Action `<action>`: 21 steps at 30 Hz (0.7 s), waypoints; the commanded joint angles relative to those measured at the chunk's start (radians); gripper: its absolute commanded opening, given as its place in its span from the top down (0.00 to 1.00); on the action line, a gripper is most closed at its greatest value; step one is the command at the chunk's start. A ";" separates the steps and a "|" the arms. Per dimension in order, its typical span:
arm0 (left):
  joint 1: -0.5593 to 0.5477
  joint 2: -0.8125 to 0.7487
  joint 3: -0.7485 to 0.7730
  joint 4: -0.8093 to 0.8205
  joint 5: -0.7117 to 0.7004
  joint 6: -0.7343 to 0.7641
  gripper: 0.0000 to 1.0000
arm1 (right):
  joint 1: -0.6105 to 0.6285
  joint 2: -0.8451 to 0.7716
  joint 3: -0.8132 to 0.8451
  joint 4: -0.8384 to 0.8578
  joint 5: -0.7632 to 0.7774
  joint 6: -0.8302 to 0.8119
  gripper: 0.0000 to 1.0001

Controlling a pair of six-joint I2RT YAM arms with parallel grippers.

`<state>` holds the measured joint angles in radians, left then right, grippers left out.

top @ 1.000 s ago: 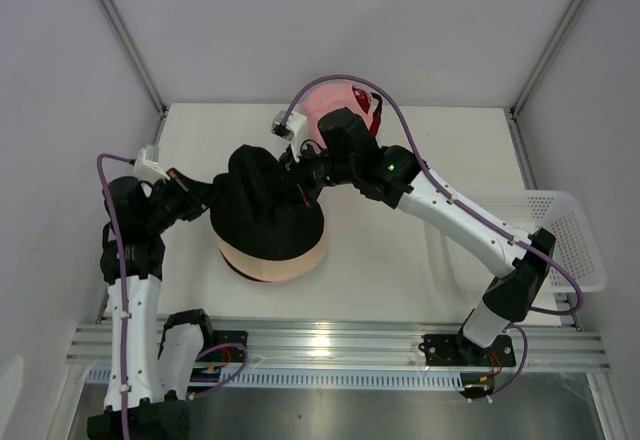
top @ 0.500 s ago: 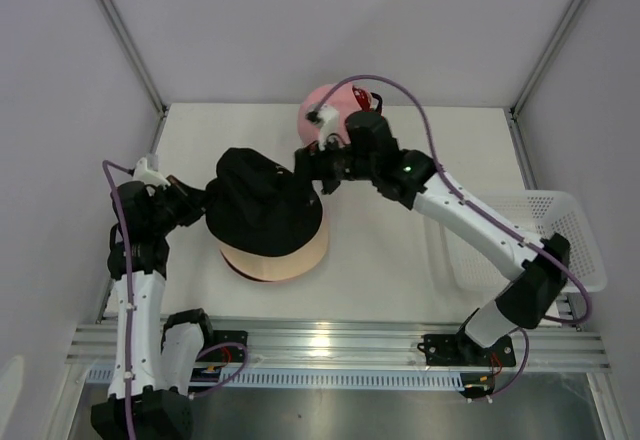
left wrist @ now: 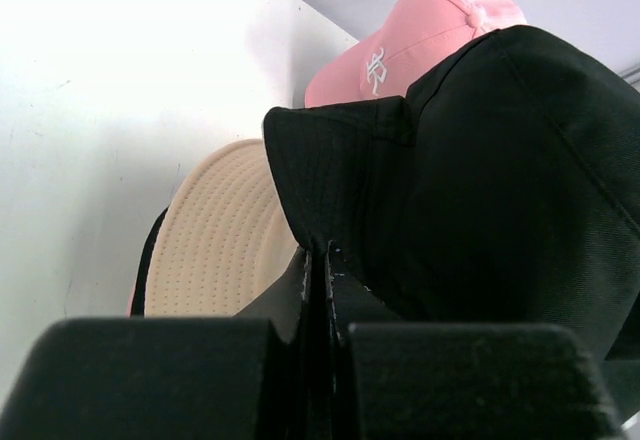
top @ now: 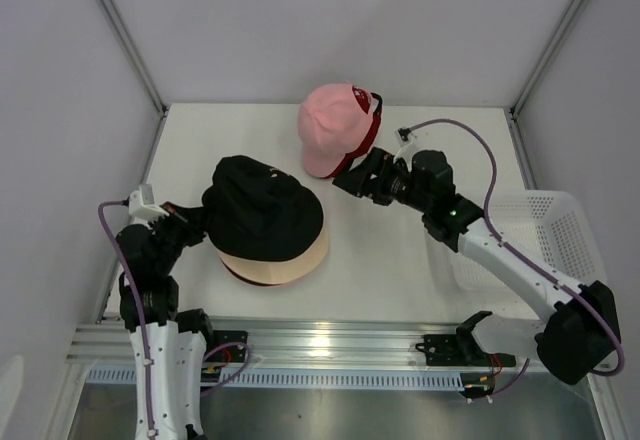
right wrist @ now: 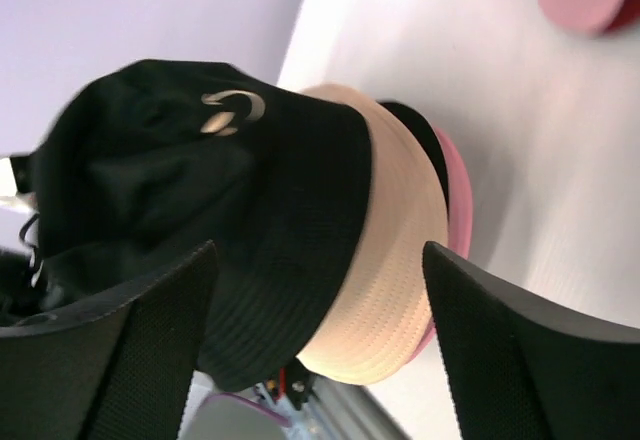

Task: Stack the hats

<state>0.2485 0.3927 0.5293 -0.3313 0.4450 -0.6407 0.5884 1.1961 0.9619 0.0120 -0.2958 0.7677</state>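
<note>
Black hat (top: 262, 205) tops the stack, centre-left in the top view, sitting tilted and not square on what's below. Cream hat (top: 295, 258) is right under it, with its brim showing at the lower right of the pile. In the right wrist view there is a thin black edge under the cream, then a pink hat (right wrist: 462, 210) at the bottom, on the white table (top: 400, 270).

Left gripper (top: 197, 216) is at the left of the top view, on the black hat's left edge. In the left wrist view its fingers (left wrist: 160, 375) are pressed together with black brim fabric pinched between them.

Right gripper (top: 347, 180) is mid-frame in the top view, in the gap between the stack and the pink cap (top: 332, 128), just below the cap's lower edge. Can't tell if it touches the cap. Its fingers (right wrist: 120, 360) are wide apart in the right wrist view, holding nothing.

Pink cap sits upper centre, apart from the stack, near the back wall. White mesh basket (top: 572, 222) is at the right edge of the frame.
</note>
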 commanded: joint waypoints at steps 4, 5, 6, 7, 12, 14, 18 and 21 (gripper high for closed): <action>0.002 -0.015 -0.035 0.020 -0.005 -0.037 0.99 | 0.037 0.080 -0.058 0.204 -0.014 0.237 0.18; -0.003 -0.017 -0.038 0.023 -0.006 -0.039 0.99 | 0.044 0.091 -0.057 0.206 -0.020 0.242 0.18; -0.005 -0.020 -0.040 0.024 -0.008 -0.039 0.99 | 0.050 0.111 -0.057 0.224 -0.026 0.254 0.18; -0.006 -0.020 -0.043 0.026 -0.011 -0.040 0.99 | 0.059 0.120 -0.063 0.241 -0.031 0.274 0.19; -0.020 -0.029 -0.048 0.018 -0.031 -0.039 0.99 | 0.086 0.180 -0.065 0.315 -0.074 0.318 0.25; -0.023 -0.035 -0.048 0.018 -0.031 -0.040 0.99 | 0.094 0.207 -0.057 0.306 -0.078 0.323 0.25; -0.025 -0.043 -0.046 0.017 -0.034 -0.037 0.99 | 0.099 0.211 -0.055 0.263 -0.059 0.312 0.24; -0.029 -0.051 -0.055 0.024 -0.032 -0.042 0.99 | 0.103 0.198 -0.064 0.250 -0.043 0.314 0.23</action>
<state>0.2302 0.3561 0.4862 -0.3229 0.4194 -0.6746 0.6823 1.4132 0.8845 0.2470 -0.3576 1.0706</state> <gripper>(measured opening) 0.023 0.763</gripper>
